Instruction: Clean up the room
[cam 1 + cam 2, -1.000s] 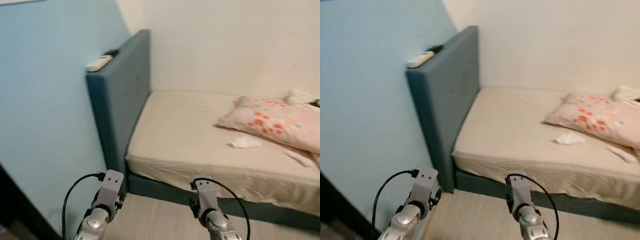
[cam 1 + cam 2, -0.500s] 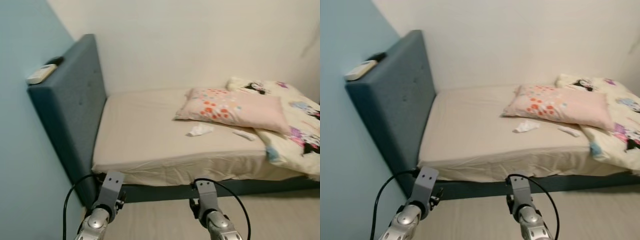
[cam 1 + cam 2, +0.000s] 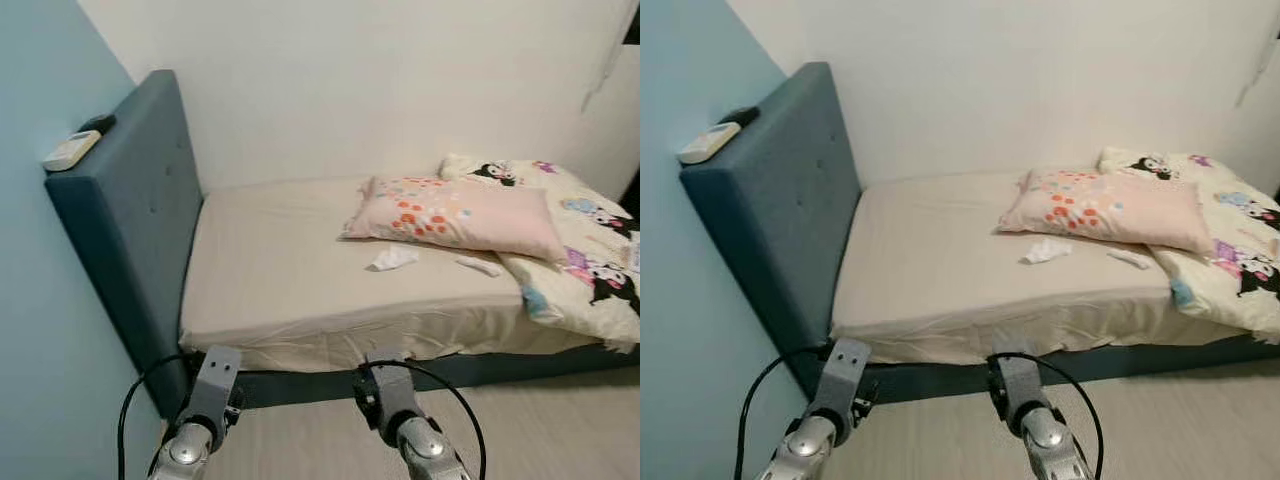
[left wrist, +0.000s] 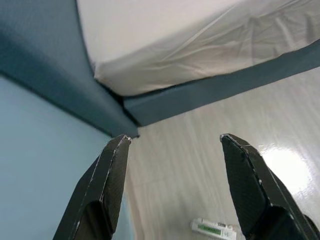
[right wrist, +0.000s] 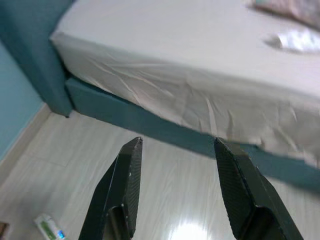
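On beige-sheeted bed (image 3: 280,270): crumpled white tissue (image 3: 392,258). Left tool (image 4: 172,187), right tool (image 5: 175,187): fingers spread, empty. Risk: thin tissue slipping between fingers.

both silver arms reach forward low at the near edge of the head views, wrists side by side, left arm (image 3: 205,405) on the left and right arm (image 3: 392,410) on the right, each with a black cable looping off it. the left gripper (image 4: 175,145) has its fingers spread wide. the right gripper (image 5: 176,145) is likewise spread, holding nothing.
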